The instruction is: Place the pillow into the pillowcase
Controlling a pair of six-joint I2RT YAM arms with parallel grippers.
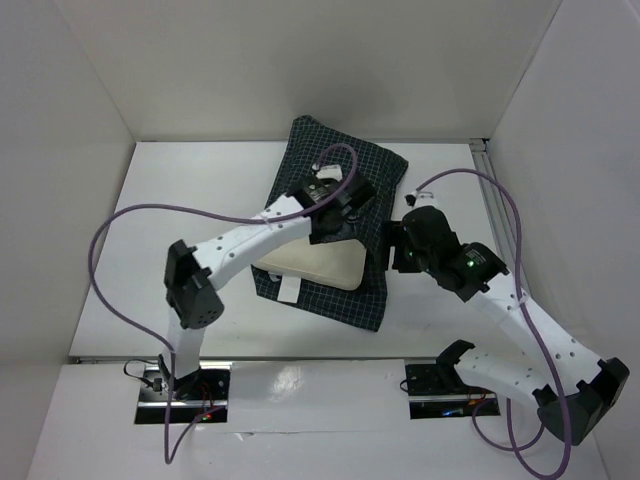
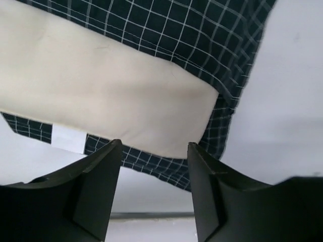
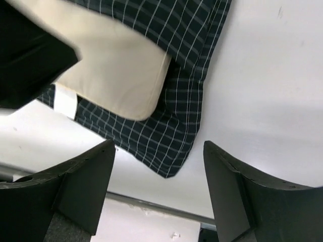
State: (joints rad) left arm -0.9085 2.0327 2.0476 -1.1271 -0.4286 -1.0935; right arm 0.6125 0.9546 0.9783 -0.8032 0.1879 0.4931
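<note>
Left tool [image 2: 154,151]: jaws stand apart with nothing between them; it hangs above the cloth, clear of it [image 1: 335,215].
Pillow from the left tool: the cream pillow [image 2: 101,85] lies below and just ahead of the jaws, its long bare face running across the left wrist view from the left edge to a rounded corner ahead of the right jaw.
Tag: a small white tag [image 2: 68,137] sits at the pillow's near edge, ahead of the left jaw.
Pillowcase: the dark checked pillowcase [image 2: 202,35] lies flat on the white counter [image 2: 287,101]. It shows beyond the pillow, wraps round its right corner and peeks out under its near edge. Whether the far fabric covers the pillow or only lies past it cannot be told.
Top view: pillow [image 1: 315,265] lies on the pillowcase [image 1: 375,170], beneath the left tool and to the left of the right one.
Right tool [image 3: 159,151]: jaws stand wide apart, gripping nothing, just off the pillowcase's right edge [image 1: 395,245].
Pillow from the right tool: ahead and to the left [image 3: 116,75], with a pillowcase corner [image 3: 171,126] straight ahead between the jaws and bare counter [image 3: 262,75] to the right.
</note>
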